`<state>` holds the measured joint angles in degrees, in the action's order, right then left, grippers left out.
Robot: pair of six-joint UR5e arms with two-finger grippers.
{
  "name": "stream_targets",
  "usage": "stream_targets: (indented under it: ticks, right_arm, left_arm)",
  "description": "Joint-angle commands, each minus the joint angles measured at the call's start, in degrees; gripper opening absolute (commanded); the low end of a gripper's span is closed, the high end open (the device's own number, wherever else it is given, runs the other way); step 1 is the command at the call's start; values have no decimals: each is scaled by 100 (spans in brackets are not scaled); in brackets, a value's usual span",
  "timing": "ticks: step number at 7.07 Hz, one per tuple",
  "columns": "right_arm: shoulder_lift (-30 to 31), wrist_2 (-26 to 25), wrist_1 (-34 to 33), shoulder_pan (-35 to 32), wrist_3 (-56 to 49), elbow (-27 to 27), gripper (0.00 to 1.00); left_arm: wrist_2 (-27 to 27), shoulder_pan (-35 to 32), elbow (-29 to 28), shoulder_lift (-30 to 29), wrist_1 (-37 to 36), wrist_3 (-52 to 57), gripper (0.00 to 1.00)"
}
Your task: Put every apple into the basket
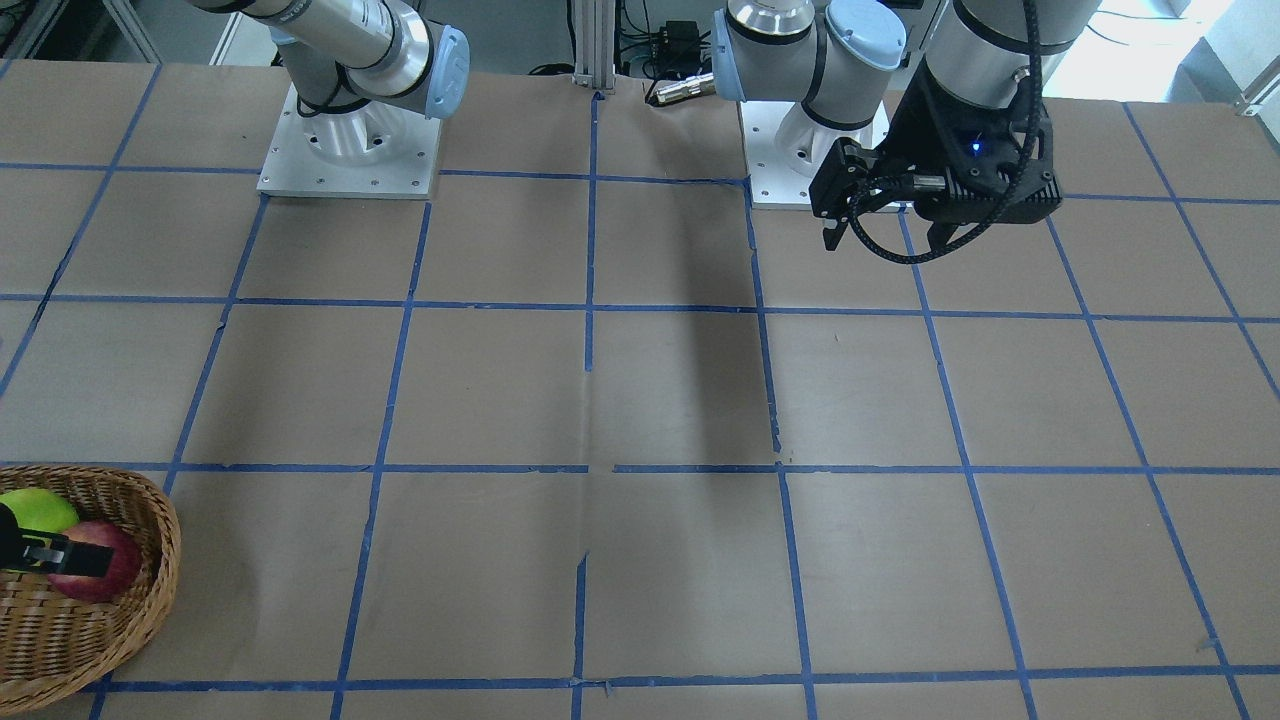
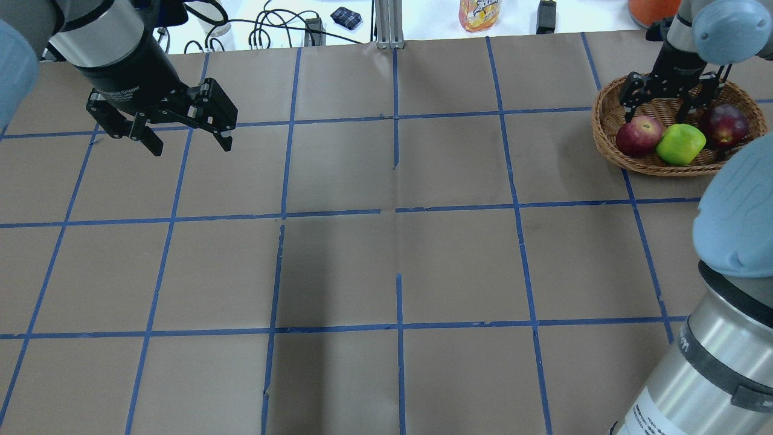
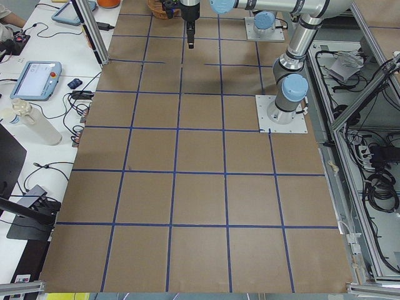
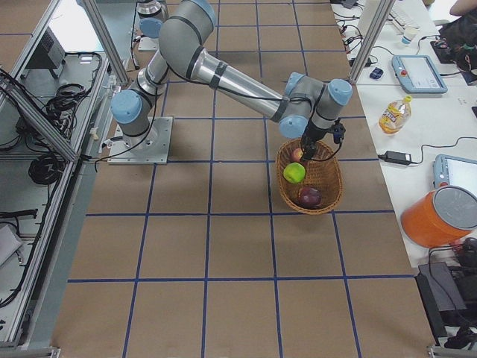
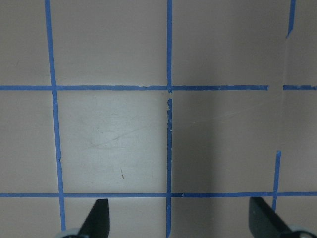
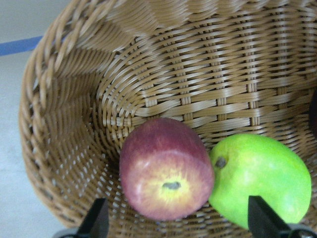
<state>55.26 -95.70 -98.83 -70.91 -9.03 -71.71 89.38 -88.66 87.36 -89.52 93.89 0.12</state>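
Observation:
The wicker basket (image 2: pixel 604 142) stands at the table's far right. All three apples lie in it: the red one (image 2: pixel 639 135), the yellow-green one (image 2: pixel 681 144) and the dark maroon one (image 2: pixel 724 125). My right gripper (image 2: pixel 657 118) hangs open and empty just above them. In the right wrist view the red apple (image 6: pixel 166 168) and the green apple (image 6: pixel 260 181) touch each other between the open fingertips (image 6: pixel 99 218), against the basket wall (image 6: pixel 198 74). My left gripper (image 2: pixel 190 147) is open and empty above bare table at the far left; it also shows in the left wrist view (image 5: pixel 178 218).
Brown paper with a blue tape grid (image 2: pixel 395 217) covers the table. A juice bottle (image 2: pixel 479 13) and an orange container (image 2: pixel 649 9) stand beyond the far edge. My right arm's elbow (image 2: pixel 734 211) looms at the near right.

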Motion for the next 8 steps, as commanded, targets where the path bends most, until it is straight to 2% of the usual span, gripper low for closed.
stream_targets:
  ticks: [1, 3, 4, 6, 8]
  right_arm:
    - [790, 673, 529, -203, 85, 35, 100]
    - [1371, 684, 1196, -650, 234, -18, 100]
    - [1678, 684, 1513, -992, 714, -27, 100]
    - [2075, 675, 1648, -1747, 1612, -123, 100]
    - [2487, 667, 1639, -1962, 1545, -621, 100]
  left_arm:
    - [1, -2, 44, 5, -28, -21, 100]
    - [9, -2, 44, 5, -28, -3, 100]
    - [9, -2, 35, 5, -28, -3, 100]
    - [9, -2, 35, 5, -28, -3, 100]
    - [18, -2, 35, 14, -20, -3, 100]
